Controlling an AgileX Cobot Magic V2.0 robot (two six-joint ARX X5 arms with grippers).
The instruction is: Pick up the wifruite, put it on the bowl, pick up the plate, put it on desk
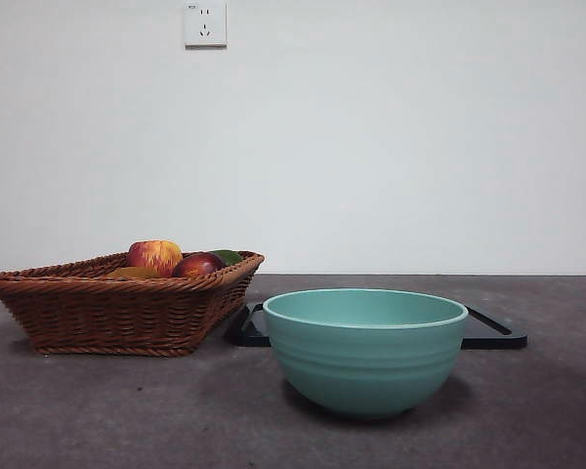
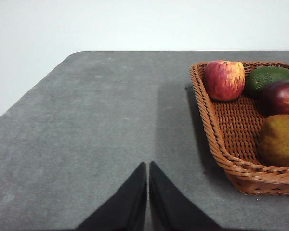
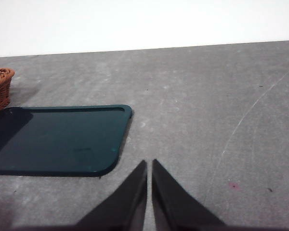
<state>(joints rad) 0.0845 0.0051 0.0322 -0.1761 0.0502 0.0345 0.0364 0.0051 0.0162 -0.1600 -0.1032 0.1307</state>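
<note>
Left wrist view shows the wifruite (image 2: 279, 139) in the wicker basket (image 2: 231, 159), at 5 o'clock from the streaked apple (image 2: 224, 80). It looks firm, light and matte-skinned; grip across its middle. Left hand (image 2: 148, 166) and right hand (image 3: 149, 163) are pressed together, empty.

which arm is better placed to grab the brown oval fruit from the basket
Left. Its wrist view shows the ochre-brown oval fruit close by in the brown wicker basket; the right wrist view shows only the basket's edge, far off.

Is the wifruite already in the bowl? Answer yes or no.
No: the wifruite lies in the basket beside the dark red fruit, and the bowl shows no fruit above its rim.
</note>
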